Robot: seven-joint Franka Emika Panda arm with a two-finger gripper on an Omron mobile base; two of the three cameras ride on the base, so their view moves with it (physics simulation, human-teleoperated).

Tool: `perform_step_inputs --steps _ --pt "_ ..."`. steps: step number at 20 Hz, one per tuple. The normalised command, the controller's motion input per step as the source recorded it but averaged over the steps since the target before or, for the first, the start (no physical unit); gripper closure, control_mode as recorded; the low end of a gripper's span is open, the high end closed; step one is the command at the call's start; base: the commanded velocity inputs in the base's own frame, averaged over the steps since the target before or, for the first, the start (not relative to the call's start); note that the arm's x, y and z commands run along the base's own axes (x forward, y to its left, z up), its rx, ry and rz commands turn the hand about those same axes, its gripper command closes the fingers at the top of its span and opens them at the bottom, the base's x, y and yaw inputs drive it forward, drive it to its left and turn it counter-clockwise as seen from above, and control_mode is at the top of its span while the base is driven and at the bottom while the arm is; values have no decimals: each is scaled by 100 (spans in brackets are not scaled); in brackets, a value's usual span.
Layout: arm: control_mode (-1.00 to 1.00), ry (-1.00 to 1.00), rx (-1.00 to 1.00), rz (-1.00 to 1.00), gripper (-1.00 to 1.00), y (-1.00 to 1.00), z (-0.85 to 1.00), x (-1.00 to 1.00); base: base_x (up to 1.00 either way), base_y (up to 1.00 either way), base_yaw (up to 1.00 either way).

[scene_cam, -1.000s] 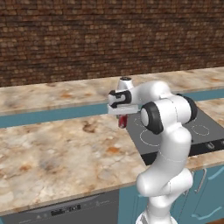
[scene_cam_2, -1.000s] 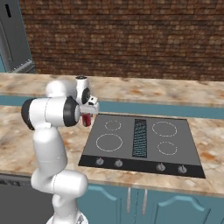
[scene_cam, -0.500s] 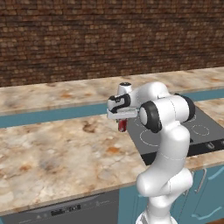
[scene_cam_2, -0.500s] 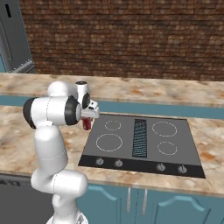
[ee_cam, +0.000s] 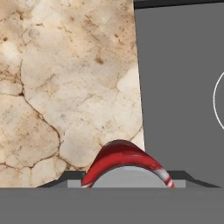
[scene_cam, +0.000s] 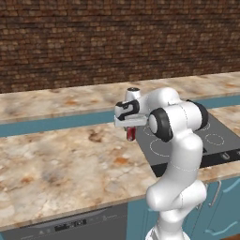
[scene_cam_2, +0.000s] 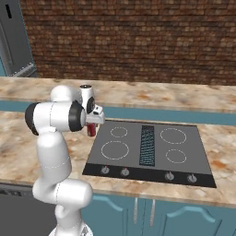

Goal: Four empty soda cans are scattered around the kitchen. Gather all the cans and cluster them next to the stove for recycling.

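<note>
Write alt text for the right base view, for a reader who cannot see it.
A white robot arm's gripper holds a red can upright beside the left edge of a black stove. The stove is set in a beige marbled counter with a brick wall behind.

Stone, glass and painted metal looking back at the cameras

The tabletop is showing as polished beige marbled stone, veined with brown cracks in the hand view; the stove is lying as a flat, smooth dark glass sheet with a faint sheen, white rings printed on it and a ribbed vent grille at its centre; the soda can is gleaming in glossy red paint with a dull silver metal top; the wall behind is reading as rough, matt dark red brick; the arm is shining as smooth white plastic-like shell; the cabinets below are looking matt teal.
</note>
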Motion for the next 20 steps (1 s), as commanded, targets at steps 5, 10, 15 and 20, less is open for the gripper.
perform_step_inputs --steps 5,10,15,20 --pt "-100 0 0 0 -100 0 0 0 0 0 0" --pt "-100 0 0 0 -100 -1 0 0 0 0 0" --pt "-100 -2 0 0 -100 0 4 0 0 0 0" --pt "-100 0 -3 0 -100 0 70 -24 0 0 0"
